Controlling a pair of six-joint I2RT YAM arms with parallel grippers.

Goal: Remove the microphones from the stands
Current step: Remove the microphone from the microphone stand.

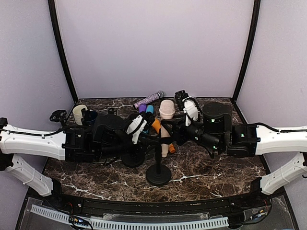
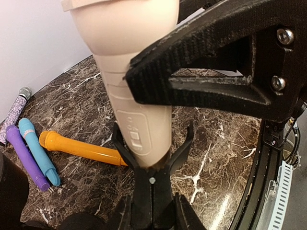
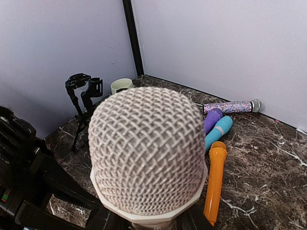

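Note:
A cream microphone (image 1: pixel 167 111) with a mesh head (image 3: pixel 146 153) stands upright in the forked clip (image 2: pixel 151 165) of a black stand with a round base (image 1: pixel 158 175). In the left wrist view its tapered lower end (image 2: pixel 139 120) sits in the fork. My left gripper (image 1: pixel 147 125) comes in from the left, and its fingers close on the clip's stem (image 2: pixel 151 201). My right gripper (image 1: pixel 177 128) comes in from the right. One of its black fingers (image 2: pixel 201 72) presses on the microphone body. In the right wrist view the head hides most of the right gripper (image 3: pixel 148 225).
Orange (image 3: pixel 214 182), blue (image 3: pixel 218 132) and purple (image 3: pixel 212 119) microphones lie behind the stand, with a glittery one (image 1: pixel 148 99) by the back wall. A small black tripod (image 1: pixel 58 116) and a cream cup (image 1: pixel 79 112) stand at the back left.

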